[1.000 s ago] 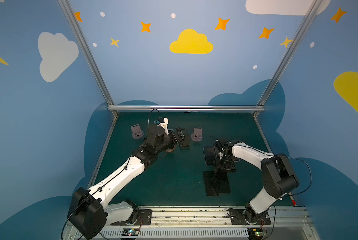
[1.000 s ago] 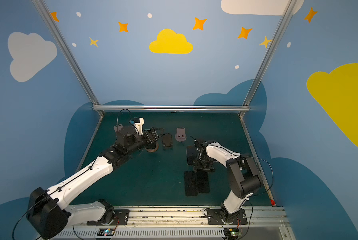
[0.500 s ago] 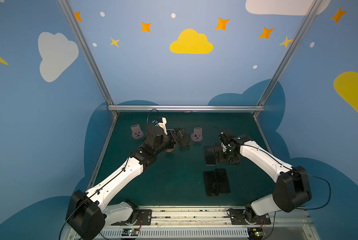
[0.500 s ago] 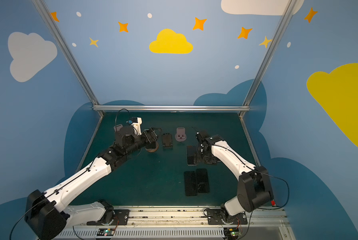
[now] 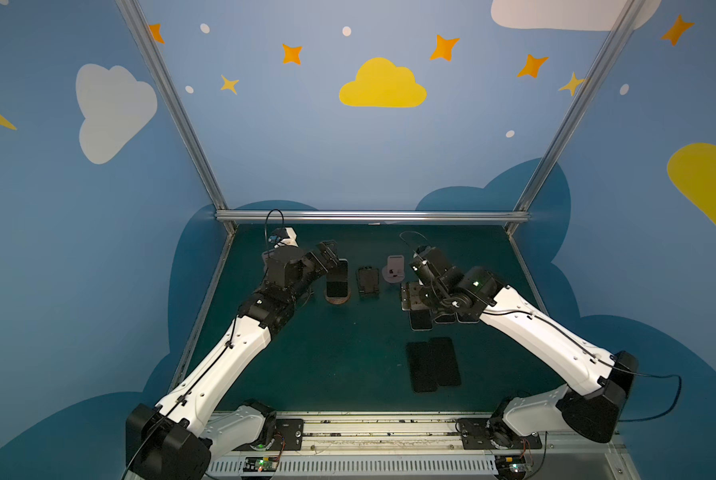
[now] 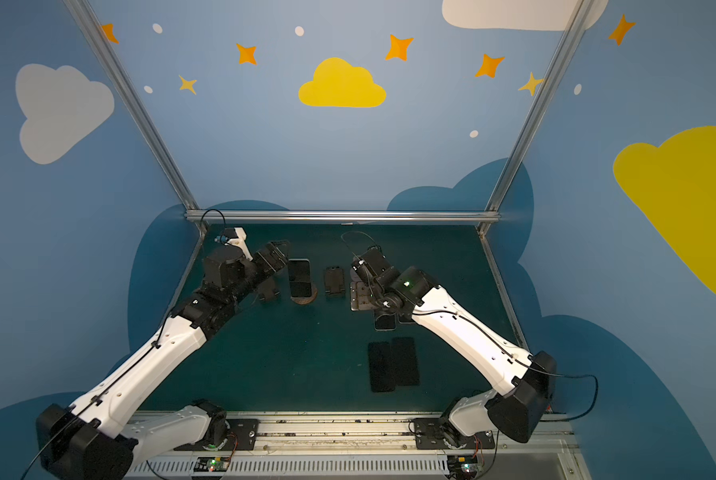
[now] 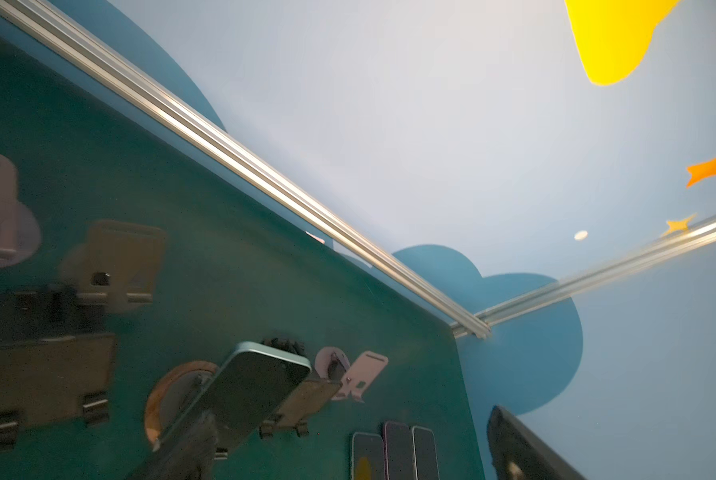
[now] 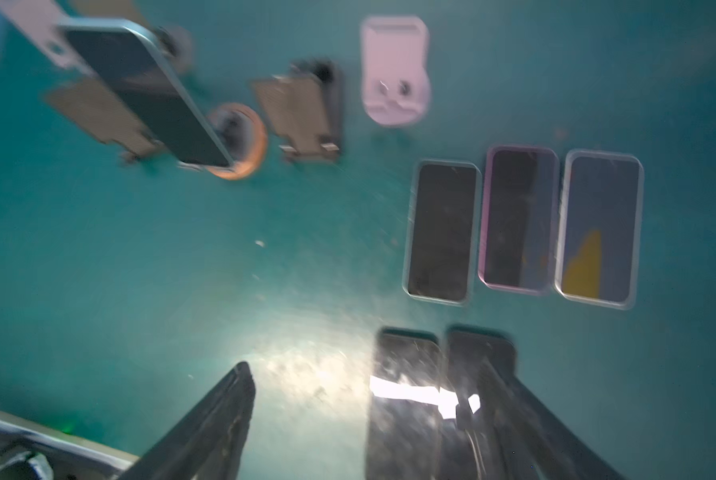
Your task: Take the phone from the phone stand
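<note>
The phone (image 5: 337, 275) (image 6: 299, 275) (image 7: 256, 390) (image 8: 148, 95), dark-screened with a pale blue edge, leans upright on a round wooden phone stand (image 5: 339, 300) (image 6: 305, 300) (image 7: 161, 399) (image 8: 246, 141). My left gripper (image 5: 321, 274) (image 6: 275, 274) (image 7: 350, 415) is open just left of the phone. One of its fingers (image 7: 182, 453) sits by the phone's lower edge; whether they touch is unclear. My right gripper (image 5: 414, 293) (image 6: 362, 295) (image 8: 364, 374) is open and empty, hovering over the mat near the flat phones.
A black stand (image 5: 368, 282) (image 8: 302, 116) and a pink stand (image 5: 394, 270) (image 8: 393, 70) are beside the wooden one. Three phones (image 8: 516, 218) lie flat in a row under the right arm. Two black phones (image 5: 431, 363) (image 8: 406, 374) lie nearer the front.
The right gripper has opened wider and moved back and left, away from the flat phones. The left gripper has shifted left, away from the phone on the stand.
</note>
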`<state>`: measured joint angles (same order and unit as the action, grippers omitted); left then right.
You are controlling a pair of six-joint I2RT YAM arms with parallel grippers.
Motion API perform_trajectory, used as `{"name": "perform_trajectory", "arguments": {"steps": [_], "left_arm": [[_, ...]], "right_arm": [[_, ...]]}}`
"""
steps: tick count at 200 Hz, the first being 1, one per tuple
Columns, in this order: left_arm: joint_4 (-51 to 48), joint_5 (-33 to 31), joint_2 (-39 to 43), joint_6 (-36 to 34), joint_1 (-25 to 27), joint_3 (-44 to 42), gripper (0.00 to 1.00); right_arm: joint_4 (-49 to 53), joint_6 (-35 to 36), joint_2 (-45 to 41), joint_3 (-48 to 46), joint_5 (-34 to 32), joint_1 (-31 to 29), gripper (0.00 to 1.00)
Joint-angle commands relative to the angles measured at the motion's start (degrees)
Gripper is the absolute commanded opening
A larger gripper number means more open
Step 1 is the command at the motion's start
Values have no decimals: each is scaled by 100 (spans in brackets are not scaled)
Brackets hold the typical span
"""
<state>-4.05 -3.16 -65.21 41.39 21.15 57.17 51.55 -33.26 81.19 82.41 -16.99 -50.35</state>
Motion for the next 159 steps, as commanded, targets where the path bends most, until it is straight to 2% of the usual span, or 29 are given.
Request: {"name": "perform_trajectory", "arguments": {"steps": [1, 16, 34, 65, 110, 159], "left_arm": [[-21, -151, 103, 197, -349, 1, 100], [-16, -111, 142, 350, -603, -21, 100], [-29, -72, 203, 488, -853, -21, 100], [1, -57, 273, 602, -1051, -65, 100], [137, -870, 317, 540, -962, -421, 100], [16, -666, 316, 503, -1064, -244, 100]], "right_arm": [[-929, 150, 8, -207, -539, -388, 85], [-1669, 450, -31, -484, -701, -593, 85], [-2528, 400, 2, -744, -1016, -792, 84], [-3155, 658, 380, -510, -1133, -1074, 85], [-2928, 1050, 1253, 548, -1266, -1431, 85], [-2950, 990, 1765, 984, -1591, -1507, 92]]}}
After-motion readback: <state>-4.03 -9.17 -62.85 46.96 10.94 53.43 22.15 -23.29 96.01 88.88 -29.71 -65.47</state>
